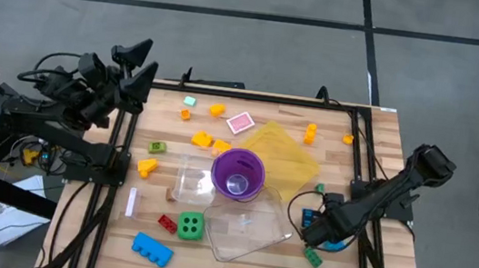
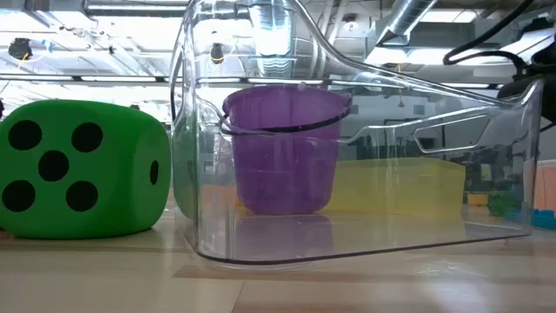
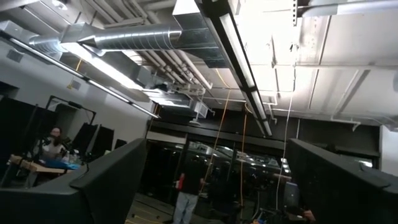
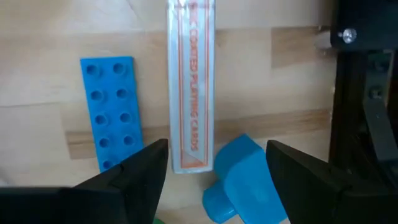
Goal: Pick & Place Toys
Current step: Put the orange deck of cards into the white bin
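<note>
R gripper [image 4: 217, 163] jaws part open, low over blue brick [image 4: 245, 180], not gripping; L gripper [image 3: 214, 180] wide, empty

We see a purple cup [image 1: 238, 173], green black-dotted dice [image 1: 191, 226], a blue studded brick [image 4: 111, 111], a translucent yellow tray [image 1: 285, 151], a pink tile [image 1: 240, 122] and orange bits [image 1: 216, 110].

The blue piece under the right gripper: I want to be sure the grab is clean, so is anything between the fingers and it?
Yes, a card box is in the way. The right gripper hangs open right over the blue piece. A clear card box and a flat blue brick lie close beside it, so the fingers could bump them.
</note>
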Available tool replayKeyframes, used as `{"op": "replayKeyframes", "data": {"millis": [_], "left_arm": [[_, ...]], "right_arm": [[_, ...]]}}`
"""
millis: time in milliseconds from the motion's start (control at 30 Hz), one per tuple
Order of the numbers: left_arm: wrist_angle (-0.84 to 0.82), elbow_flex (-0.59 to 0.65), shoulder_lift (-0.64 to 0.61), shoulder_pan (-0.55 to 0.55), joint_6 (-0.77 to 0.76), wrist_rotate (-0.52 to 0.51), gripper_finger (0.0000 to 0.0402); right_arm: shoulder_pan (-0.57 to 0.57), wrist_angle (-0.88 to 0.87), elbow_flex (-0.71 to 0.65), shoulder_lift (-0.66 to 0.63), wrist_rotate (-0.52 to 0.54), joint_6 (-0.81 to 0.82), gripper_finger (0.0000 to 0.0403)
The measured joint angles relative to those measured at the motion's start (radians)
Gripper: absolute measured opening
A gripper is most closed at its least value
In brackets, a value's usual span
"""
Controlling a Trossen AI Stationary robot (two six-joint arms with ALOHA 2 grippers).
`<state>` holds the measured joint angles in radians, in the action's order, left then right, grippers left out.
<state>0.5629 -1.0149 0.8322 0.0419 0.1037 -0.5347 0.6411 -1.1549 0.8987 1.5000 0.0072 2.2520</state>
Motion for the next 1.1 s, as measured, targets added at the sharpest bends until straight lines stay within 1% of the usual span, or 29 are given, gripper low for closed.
{"op": "replayKeyframes", "data": {"millis": [67,200,300,400,633,700,833,967,1100], "left_arm": [[0.000,0.000,0.001,-0.011,-0.005,0.000,0.0379],[-0.002,0.000,0.002,-0.028,-0.007,0.000,0.0379],[-0.002,0.000,0.002,-0.041,-0.007,0.000,0.0379],[-0.001,0.000,0.002,-0.051,-0.007,0.000,0.0379],[-0.002,0.000,0.002,-0.073,-0.007,0.000,0.0379],[-0.002,0.000,0.002,-0.077,-0.007,0.000,0.0379],[-0.002,0.000,0.002,-0.078,-0.006,0.000,0.0379],[-0.004,0.000,0.002,-0.078,-0.006,0.000,0.0379],[-0.006,0.000,0.002,-0.077,-0.005,-0.006,0.0379]], "right_arm": [[-0.003,0.001,-0.006,-0.016,0.019,0.000,0.0265],[-0.020,0.020,-0.007,-0.024,0.025,-0.003,0.0262],[-0.029,0.056,-0.007,-0.023,0.025,-0.016,0.0241],[-0.041,0.087,-0.018,-0.023,0.026,-0.023,0.0199],[-0.054,0.095,-0.061,-0.024,0.019,-0.018,0.0062],[-0.050,0.095,-0.061,-0.032,0.019,-0.018,0.0061],[-0.025,0.085,-0.048,-0.092,0.027,-0.031,0.0061],[0.038,-0.016,-0.005,-0.182,0.060,-0.076,0.0061],[0.129,-0.169,0.065,-0.287,0.120,-0.090,0.0061]]}}
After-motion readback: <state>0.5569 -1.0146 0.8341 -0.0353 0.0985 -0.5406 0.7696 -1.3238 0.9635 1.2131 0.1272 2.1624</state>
